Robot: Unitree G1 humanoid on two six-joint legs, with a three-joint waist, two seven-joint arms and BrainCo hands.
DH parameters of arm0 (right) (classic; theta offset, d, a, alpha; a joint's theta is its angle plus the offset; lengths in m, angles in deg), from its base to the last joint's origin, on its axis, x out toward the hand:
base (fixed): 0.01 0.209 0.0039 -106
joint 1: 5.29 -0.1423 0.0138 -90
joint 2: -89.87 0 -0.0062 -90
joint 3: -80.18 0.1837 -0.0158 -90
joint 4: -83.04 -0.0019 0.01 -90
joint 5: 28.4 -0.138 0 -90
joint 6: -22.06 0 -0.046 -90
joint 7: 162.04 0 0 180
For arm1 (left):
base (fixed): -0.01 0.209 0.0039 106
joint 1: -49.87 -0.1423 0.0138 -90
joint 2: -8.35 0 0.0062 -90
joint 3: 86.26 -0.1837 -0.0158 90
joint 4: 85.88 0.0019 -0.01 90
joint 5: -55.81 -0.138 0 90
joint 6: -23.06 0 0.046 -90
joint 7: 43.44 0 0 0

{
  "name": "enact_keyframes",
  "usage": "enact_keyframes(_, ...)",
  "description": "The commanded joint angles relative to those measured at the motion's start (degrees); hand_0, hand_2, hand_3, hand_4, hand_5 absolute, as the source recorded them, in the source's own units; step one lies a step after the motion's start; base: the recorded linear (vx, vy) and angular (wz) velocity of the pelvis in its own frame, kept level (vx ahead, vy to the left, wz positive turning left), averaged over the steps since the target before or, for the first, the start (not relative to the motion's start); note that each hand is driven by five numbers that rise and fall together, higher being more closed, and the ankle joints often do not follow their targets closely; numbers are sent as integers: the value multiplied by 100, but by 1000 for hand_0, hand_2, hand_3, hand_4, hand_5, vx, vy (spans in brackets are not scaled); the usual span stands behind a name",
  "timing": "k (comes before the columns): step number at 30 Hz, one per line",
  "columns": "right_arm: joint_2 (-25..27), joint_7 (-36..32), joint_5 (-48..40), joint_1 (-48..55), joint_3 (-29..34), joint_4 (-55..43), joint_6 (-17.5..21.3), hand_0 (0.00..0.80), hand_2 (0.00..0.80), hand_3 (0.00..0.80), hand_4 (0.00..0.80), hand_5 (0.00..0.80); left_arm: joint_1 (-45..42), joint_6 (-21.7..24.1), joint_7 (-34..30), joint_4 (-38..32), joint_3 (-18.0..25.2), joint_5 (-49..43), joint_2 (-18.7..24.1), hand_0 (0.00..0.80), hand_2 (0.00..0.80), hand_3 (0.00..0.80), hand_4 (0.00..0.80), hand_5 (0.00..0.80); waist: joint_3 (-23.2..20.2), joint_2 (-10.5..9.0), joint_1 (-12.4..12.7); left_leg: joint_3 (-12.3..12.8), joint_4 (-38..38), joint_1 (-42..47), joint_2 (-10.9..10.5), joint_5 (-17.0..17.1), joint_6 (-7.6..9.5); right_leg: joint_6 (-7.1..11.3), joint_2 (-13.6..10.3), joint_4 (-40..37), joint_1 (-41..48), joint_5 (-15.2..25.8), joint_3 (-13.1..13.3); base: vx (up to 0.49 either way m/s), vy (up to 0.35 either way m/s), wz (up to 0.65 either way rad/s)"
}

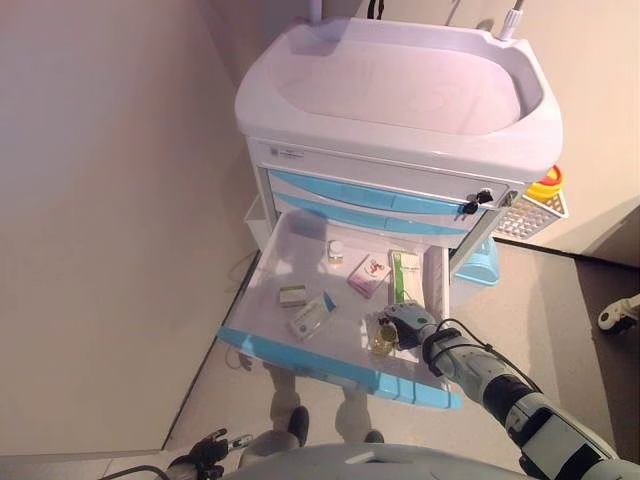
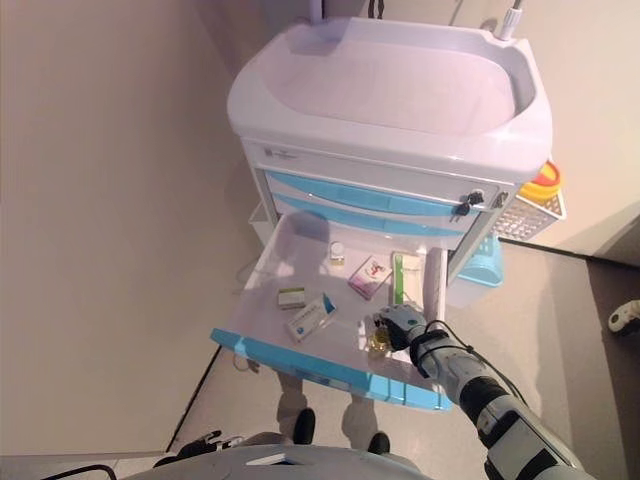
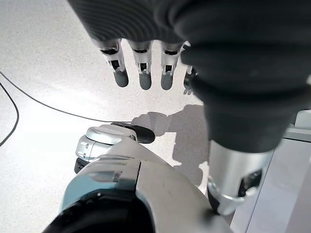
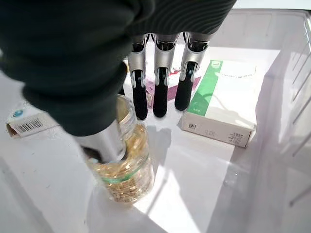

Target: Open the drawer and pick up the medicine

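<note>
Drawer (image 1: 300, 350) — pulled open on the cart (image 1: 400, 110). Medicine bottle (image 4: 124, 170) stands inside beside a green-striped box (image 4: 221, 104); right hand (image 1: 405, 325) over it, fingers (image 4: 160, 87) straight, thumb against the bottle. Left hand (image 3: 141, 73) — relaxed, low.
</note>
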Motion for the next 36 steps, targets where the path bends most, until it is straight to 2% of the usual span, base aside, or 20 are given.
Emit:
enact_keyframes(1, -155, 141, 89, -114, -171, -108, 33, 800, 800, 800, 800, 800, 219, 112, -37, 209, -279, -179, -108, 0, 0, 0, 0, 0, 37, -179, 154, 164, 33, 100, -88, -467, -5, 366, -361, 147, -140, 125, 148, 0, 0, 0)
enact_keyframes(19, -112, 64, 77, -95, -141, -202, 68, 800, 800, 800, 800, 800, 195, 112, -46, 227, -239, -219, -110, 0, 0, 0, 0, 0, 41, -213, 142, 185, 33, 129, -75, -482, -2, 363, -354, 147, -122, 130, 168, 0, 0, 0)
enact_keyframes(20, -105, 61, 76, -97, -137, -206, 76, 775, 775, 775, 775, 775, 195, 115, -46, 230, -232, -219, -109, 0, 0, 0, 0, 0, 43, -216, 140, 191, 33, 129, -71, -483, -4, 365, -354, 150, -125, 129, 168, 0, 0, 0)
enact_keyframes(21, -107, 31, 104, -97, -135, -219, 75, 634, 634, 634, 634, 634, 198, 112, -48, 231, -229, -213, -107, 0, 0, 0, 0, 0, 45, -219, 137, 195, 33, 132, -69, -485, -5, 365, -354, 153, -126, 127, 171, 0, 0, 0)
enact_keyframes(22, -109, 15, 144, -95, -132, -225, 74, 232, 232, 232, 232, 232, 200, 109, -50, 232, -231, -210, -108, 0, 0, 0, 0, 0, 42, -220, 135, 194, 33, 131, -72, -486, -3, 364, -352, 152, -126, 126, 175, 0, 0, 0)
enact_keyframes(23, -104, -50, 205, -97, -145, -234, 54, 0, 0, 0, 0, 0, 203, 100, -47, 226, -225, -222, -114, 0, 0, 0, 0, 0, 44, -225, 137, 193, 33, 130, -75, -483, 0, 363, -351, 154, -126, 126, 179, 0, 0, 0)
enact_keyframes(26, -87, -154, 283, -96, -173, -193, 135, 0, 0, 0, 0, 0, 212, 96, -62, 225, -222, -224, -101, 0, 0, 0, 0, 0, 46, -234, 143, 192, 33, 133, -72, -486, 0, 364, -352, 157, -125, 123, 183, 0, 0, 0)
enact_keyframes(30, -81, -371, 524, -134, -288, -137, 496, 0, 0, 0, 0, 0, 236, 95, -52, 234, -213, -265, -95, 0, 0, 0, 0, 0, 52, -248, 165, 189, 33, 136, -69, -484, 2, 365, -355, 156, -118, 125, 176, 0, 0, 0)
enact_keyframes(36, -63, -519, 450, -187, -506, -101, 829, 0, 0, 0, 0, 0, 246, 78, -47, 230, -235, -342, -68, 0, 0, 0, 0, 0, 42, -272, 227, 157, 33, 130, -71, -478, 1, 368, -368, 144, -103, 124, 138, 0, 0, 0)
